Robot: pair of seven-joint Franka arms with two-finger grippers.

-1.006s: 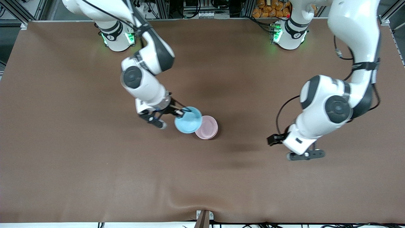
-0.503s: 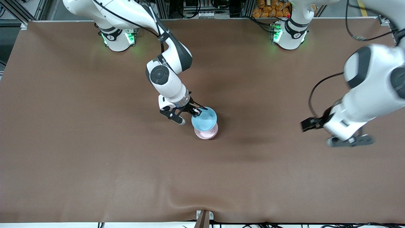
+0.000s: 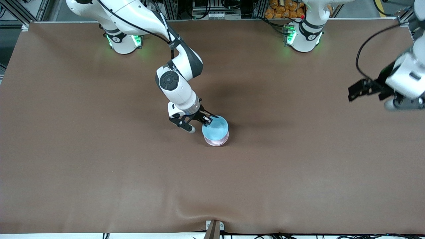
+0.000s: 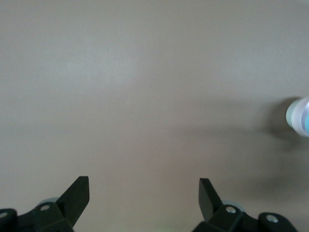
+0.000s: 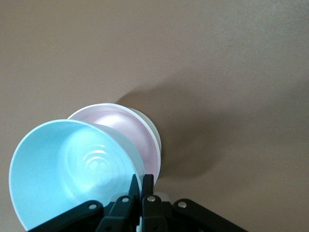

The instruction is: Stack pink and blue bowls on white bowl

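Note:
My right gripper (image 3: pixel 206 120) is shut on the rim of the light blue bowl (image 3: pixel 215 128) and holds it right over the pink bowl (image 3: pixel 217 142), which peeks out below it mid-table. In the right wrist view the gripper (image 5: pixel 143 181) pinches the blue bowl's (image 5: pixel 72 169) rim. That bowl tilts over the pink bowl (image 5: pixel 120 125), which sits nested in the white bowl (image 5: pixel 154 135). In the front view the white bowl is hidden under the pink one. My left gripper (image 3: pixel 403 105) is open and empty, raised over the left arm's end of the table (image 4: pixel 144 193).
The brown table mat (image 3: pixel 99 166) is bare round the stack. The bowl stack shows small at the edge of the left wrist view (image 4: pixel 299 117). A clamp (image 3: pixel 214 229) sits at the table's near edge.
My right gripper has carried the blue bowl sideways from beside the pink bowl to right over it. My left arm has swung away toward its own end of the table.

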